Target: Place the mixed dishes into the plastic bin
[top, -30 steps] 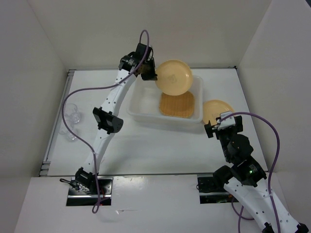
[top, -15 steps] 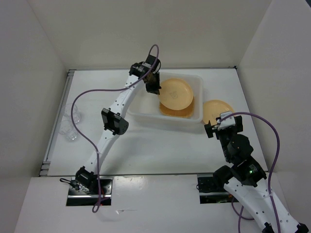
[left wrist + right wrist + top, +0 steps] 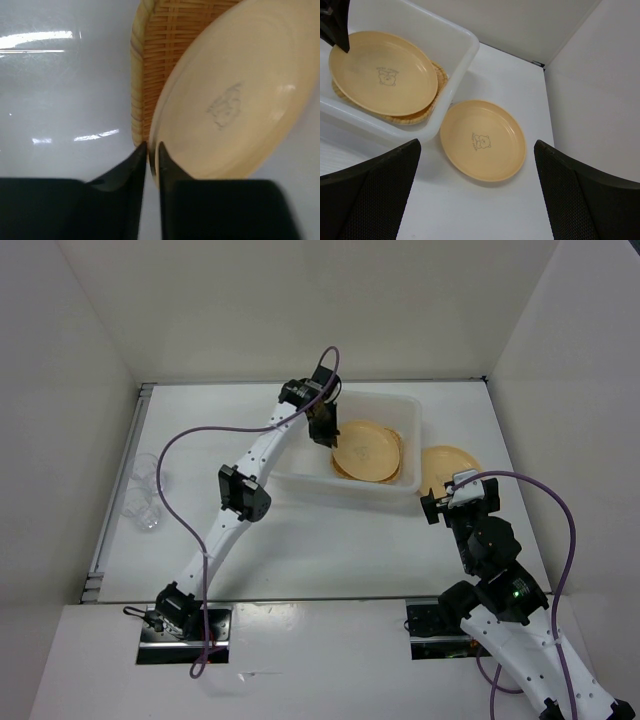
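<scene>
Inside the plastic bin (image 3: 345,486) (image 3: 465,46) a pale-orange plate (image 3: 367,452) (image 3: 235,100) (image 3: 382,75) lies on the woven tray (image 3: 155,60) (image 3: 415,118). My left gripper (image 3: 325,436) (image 3: 152,148) reaches down into the bin at the plate's left rim, its jaws nearly together with the rim between them. A second plate (image 3: 447,462) (image 3: 482,139) rests on the table just right of the bin. Above it hangs my right gripper (image 3: 450,496) (image 3: 476,145), wide open and holding nothing. Two clear cups (image 3: 150,472) (image 3: 141,513) stand at the far left.
White walls close off the table at the back and on both sides. A metal strip (image 3: 115,502) runs along the table's left edge beside the cups. The left arm (image 3: 243,495) stretches diagonally across the table toward the bin.
The left gripper has lowered the plate from above the bin's back edge down onto the woven tray. Its jaws have eased slightly. The right arm has not moved.
</scene>
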{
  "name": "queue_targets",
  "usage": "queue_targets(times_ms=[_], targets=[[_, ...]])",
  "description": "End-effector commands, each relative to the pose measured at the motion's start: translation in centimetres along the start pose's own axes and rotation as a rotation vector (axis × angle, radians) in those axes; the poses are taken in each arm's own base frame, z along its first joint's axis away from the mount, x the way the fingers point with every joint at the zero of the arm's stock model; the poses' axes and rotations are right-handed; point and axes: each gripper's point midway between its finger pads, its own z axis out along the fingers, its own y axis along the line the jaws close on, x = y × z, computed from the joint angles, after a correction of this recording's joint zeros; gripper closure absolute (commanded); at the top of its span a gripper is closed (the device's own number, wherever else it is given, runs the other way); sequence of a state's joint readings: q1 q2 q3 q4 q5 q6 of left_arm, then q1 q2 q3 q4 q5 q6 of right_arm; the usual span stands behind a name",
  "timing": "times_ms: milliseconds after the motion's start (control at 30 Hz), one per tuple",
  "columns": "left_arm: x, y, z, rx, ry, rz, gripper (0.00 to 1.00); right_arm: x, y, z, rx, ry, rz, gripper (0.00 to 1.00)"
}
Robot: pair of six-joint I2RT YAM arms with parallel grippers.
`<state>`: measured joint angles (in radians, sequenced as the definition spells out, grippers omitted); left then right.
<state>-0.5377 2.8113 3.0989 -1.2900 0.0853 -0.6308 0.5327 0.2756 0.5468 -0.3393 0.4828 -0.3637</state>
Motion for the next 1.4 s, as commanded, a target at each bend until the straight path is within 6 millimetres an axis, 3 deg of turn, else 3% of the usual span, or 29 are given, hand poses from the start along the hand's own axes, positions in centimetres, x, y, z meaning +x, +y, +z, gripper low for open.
queue_targets(times_ms=[0, 67, 133, 200, 233, 300, 367, 400, 467, 500, 533, 567, 600, 667, 700, 733, 767, 800, 867, 900, 933, 1000, 1033, 1100, 1133, 1167, 1200, 1233, 1367], targets=[[-1.3, -0.8, -0.5, 0.043, -0.047, 0.006, 0.73, -0.1, 0.0, 0.1, 0.007, -0.008, 0.005, 0.02], [-1.3, -1.1, -0.5, 0.059, -0.047, 0.008, 0.54, -0.1, 0.0, 0.1, 0.007, -0.008, 0.005, 0.02], [-1.3, -1.1, -0.5, 0.059, -0.047, 0.008, 0.25, -0.3, 0.0, 0.1, 0.01, -0.016, 0.018, 0.02], [-2.1, -0.9, -1.4, 0.036, -0.085, 0.0, 0.09, 0.1, 0.3, 0.4, 0.003, 0.003, 0.017, 0.02], [-2.9, -1.3, -3.0, 0.039, -0.121, 0.002, 0.03, -0.3, -0.2, 0.4, 0.038, -0.007, 0.046, 0.02], [-4.3, -1.2, -5.3, 0.013, -0.192, 0.002, 0.01, 0.2, -0.6, 0.8, 0.078, 0.021, 0.057, 0.02], [-6.2, -2.1, -9.8, 0.024, -0.296, 0.003, 0.0, -0.3, -1.0, 0.8, 0.09, 0.028, 0.056, 0.02], [-7.3, -2.4, -13.2, 0.024, -0.371, -0.001, 0.0, -1.2, -0.7, 1.1, 0.06, 0.048, 0.04, 0.02], [-8.3, -1.3, -16.5, -0.016, -0.435, -0.008, 0.0, -0.1, 0.3, 1.4, 0.001, 0.168, 0.001, 0.02], [-9.4, 0.5, -20.0, -0.097, -0.527, -0.038, 0.0, -0.4, 0.5, 2.3, -0.005, 0.23, -0.014, 0.02], [-9.4, 1.9, -21.2, -0.174, -0.549, -0.052, 0.0, -0.1, 0.5, 2.7, -0.004, 0.274, -0.024, 0.02], [-9.2, 2.1, -25.8, -0.208, -0.632, -0.087, 0.0, 0.0, 0.4, 3.5, -0.003, 0.332, -0.045, 0.02], [-9.8, 4.5, -28.1, -0.332, -0.716, -0.133, 0.0, -0.2, 0.3, 4.0, -0.002, 0.342, -0.044, 0.02], [-9.6, 5.7, -32.0, -0.371, -0.781, -0.163, 0.0, -1.9, -0.9, 5.2, 0.014, 0.331, -0.023, 0.02], [-9.6, 6.5, -32.9, -0.385, -0.793, -0.177, 0.0, -1.6, -0.6, 6.5, 0.001, 0.369, -0.027, 0.02], [-9.9, 7.9, -33.6, -0.405, -0.801, -0.2, 0.0, -3.8, -0.9, 7.7, -0.025, 0.333, 0.006, 0.02], [-9.5, 8.7, -33.8, -0.428, -0.791, -0.214, 0.0, -3.2, -2.5, 8.7, 0.008, 0.381, 0.04, 0.02], [-9.3, 9.6, -33.8, -0.458, -0.782, -0.219, 0.0, -1.4, -2.3, 10.9, -0.012, 0.468, 0.051, 0.02], [-8.6, 10.9, -34.5, -0.527, -0.788, -0.234, 0.0, -2.2, -3.4, 13.2, -0.046, 0.476, 0.132, 0.02], [-8.3, 11.3, -34.5, -0.545, -0.79, -0.255, 0.0, -1.3, -4.7, 13.9, -0.021, 0.502, 0.15, 0.02], [-7.7, 12.4, -34.0, -0.607, -0.774, -0.262, 0.0, -0.6, -4.5, 14.5, -0.028, 0.52, 0.139, 0.02], [-7.2, 12.5, -35.9, -0.591, -0.816, -0.286, 0.0, 2.1, -4.5, 14.4, -0.025, 0.578, 0.113, 0.02], [-6.1, 13.2, -35.6, -0.583, -0.78, -0.272, 0.0, 4.4, -4.1, 14.5, -0.04, 0.635, 0.121, 0.02], [-6.8, 13.0, -35.2, -0.512, -0.817, -0.26, 0.0, 5.5, -4.4, 14.4, -0.086, 0.645, 0.168, 0.02], [-6.1, 13.2, -37.4, -0.463, -0.857, -0.264, 0.0, 6.8, -6.1, 14.5, -0.051, 0.652, 0.207, 0.02], [-6.3, 12.3, -37.2, -0.369, -0.878, -0.264, 0.0, 7.3, -6.6, 14.5, -0.05, 0.65, 0.227, 0.02], [-4.8, 13.9, -34.6, -0.385, -0.814, -0.274, 0.0, 7.3, -6.8, 14.4, -0.071, 0.641, 0.24, 0.02], [-3.9, 13.8, -36.1, -0.331, -0.847, -0.306, 0.0, 7.8, -7.1, 14.7, -0.075, 0.643, 0.238, 0.02], [-1.0, 16.0, -33.5, -0.335, -0.756, -0.331, 0.0, 11.3, -6.7, 13.6, -0.108, 0.72, 0.236, 0.02]])
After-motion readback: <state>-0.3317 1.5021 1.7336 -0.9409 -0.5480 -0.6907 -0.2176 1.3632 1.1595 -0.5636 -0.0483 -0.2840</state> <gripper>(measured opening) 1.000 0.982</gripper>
